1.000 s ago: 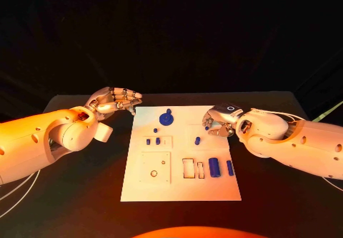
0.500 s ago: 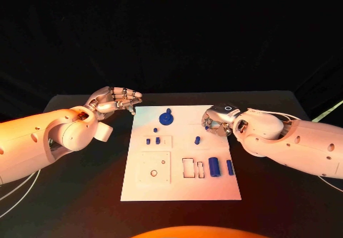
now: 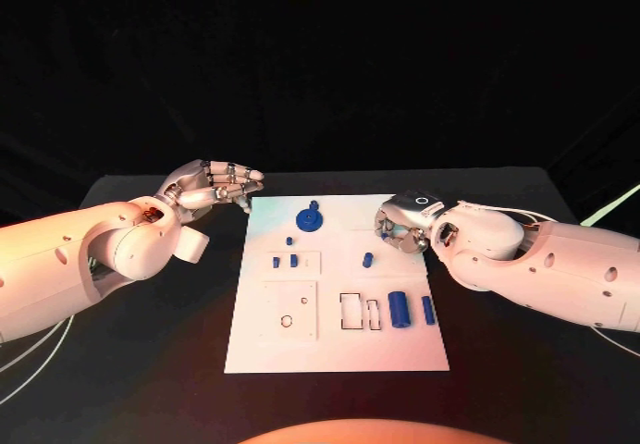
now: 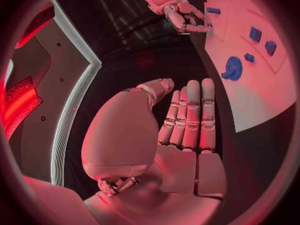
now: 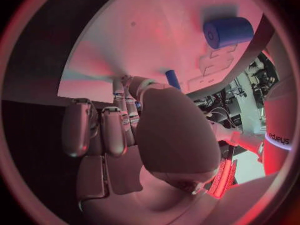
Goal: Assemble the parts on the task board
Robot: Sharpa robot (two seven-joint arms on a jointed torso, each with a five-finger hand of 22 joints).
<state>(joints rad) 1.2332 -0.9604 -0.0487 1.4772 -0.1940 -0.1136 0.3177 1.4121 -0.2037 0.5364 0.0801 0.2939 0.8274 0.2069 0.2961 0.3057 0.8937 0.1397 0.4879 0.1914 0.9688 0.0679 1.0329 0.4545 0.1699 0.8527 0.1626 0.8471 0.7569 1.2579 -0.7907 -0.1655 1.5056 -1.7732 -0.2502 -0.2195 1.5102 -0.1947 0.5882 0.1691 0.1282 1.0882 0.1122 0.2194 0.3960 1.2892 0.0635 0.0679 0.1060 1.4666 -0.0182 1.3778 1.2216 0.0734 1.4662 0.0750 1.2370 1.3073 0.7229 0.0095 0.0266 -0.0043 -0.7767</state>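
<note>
Now a small blue peg (image 3: 388,238) is pinched in the silver right hand (image 3: 404,228) at the white task board's (image 3: 338,347) right edge. Standing pegs lie just inward. Off the far-left corner, the left hand (image 3: 211,188) is curled, holding nothing.

The task board (image 3: 334,342) is laid mid-frame on the table (image 3: 534,370). A round part (image 3: 308,220) is seen at its upper middle, two cylinders (image 3: 399,306) at lower right, small pegs (image 3: 284,262) left of centre.
</note>
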